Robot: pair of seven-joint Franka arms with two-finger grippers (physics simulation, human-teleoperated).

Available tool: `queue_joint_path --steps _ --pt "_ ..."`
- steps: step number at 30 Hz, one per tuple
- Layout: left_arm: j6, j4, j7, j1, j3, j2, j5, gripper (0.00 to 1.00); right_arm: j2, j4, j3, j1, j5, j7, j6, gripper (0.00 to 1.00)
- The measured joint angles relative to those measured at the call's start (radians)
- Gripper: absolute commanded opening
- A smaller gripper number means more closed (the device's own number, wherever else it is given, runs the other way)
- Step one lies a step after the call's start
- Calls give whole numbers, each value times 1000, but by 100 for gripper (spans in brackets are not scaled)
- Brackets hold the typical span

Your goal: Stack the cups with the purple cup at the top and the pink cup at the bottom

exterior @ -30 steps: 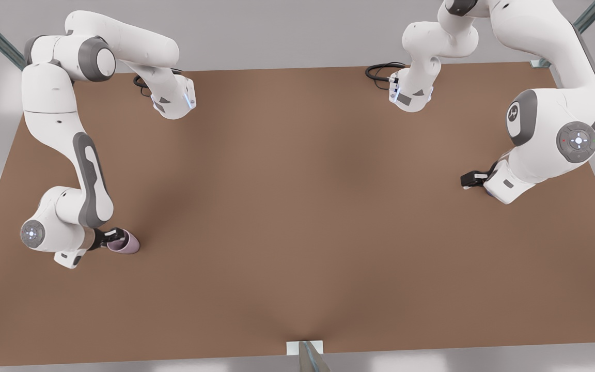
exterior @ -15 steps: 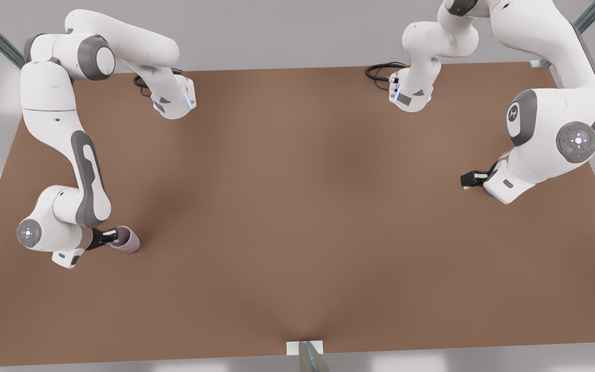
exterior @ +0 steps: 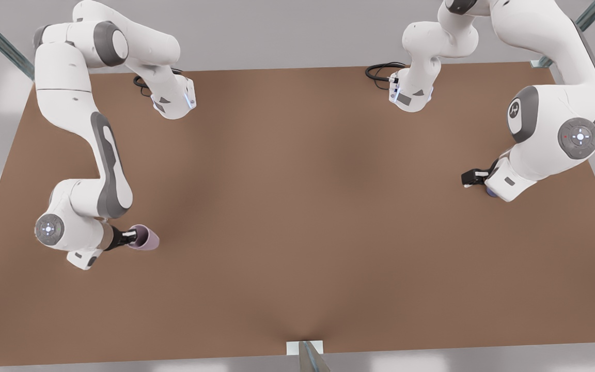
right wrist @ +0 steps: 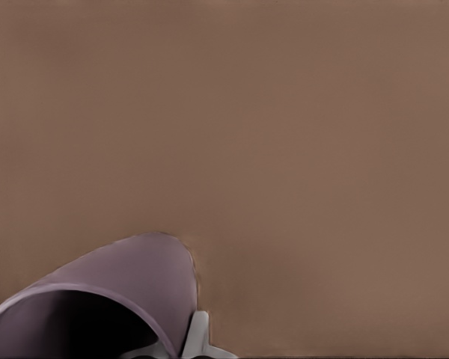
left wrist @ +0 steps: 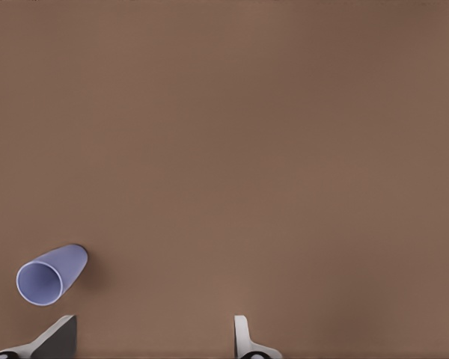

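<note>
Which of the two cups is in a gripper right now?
The pink cup, clamped at its rim by the right gripper. The purple cup lies free on the table beside the open left gripper.

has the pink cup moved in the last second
Yes. Held in the right gripper, the pink cup has shifted toward the front view's right, nearer the bracket at the table edge.

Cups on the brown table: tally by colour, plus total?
Pale pinkish-mauve tapered cup: 1, gripped at the rim by the right hand.
Bluish-purple tapered cup: 1, beside the open left hand.
Total: 2 cups.
</note>
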Motion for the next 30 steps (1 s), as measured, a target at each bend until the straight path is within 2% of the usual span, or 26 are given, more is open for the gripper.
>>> queue_joint_path --steps 5,9,11,14,17,22,24,30 --pt "24 -55 12 0 0 -5 -1 100 -9 148 2 249 11 454 -219 21" --pt "29 -66 15 0 0 -38 -2 100 18 179 3 422 80 712 -218 21" --pt "28 -66 15 0 0 -40 -1 100 103 287 4 507 87 867 -229 21" --pt "28 -65 17 0 0 -41 0 100 234 458 99 532 81 1039 -230 21" --pt "28 -64 17 1 0 -44 1 100 348 592 99 594 74 1129 -228 21" --pt "22 -65 17 0 0 -51 1 100 403 588 97 638 8 1148 -138 21" --pt "22 -65 17 -1 1 -52 1 100 391 507 97 639 1 1155 8 21" --pt "15 -63 15 0 0 -52 2 100 400 460 97 638 -40 1155 79 21"
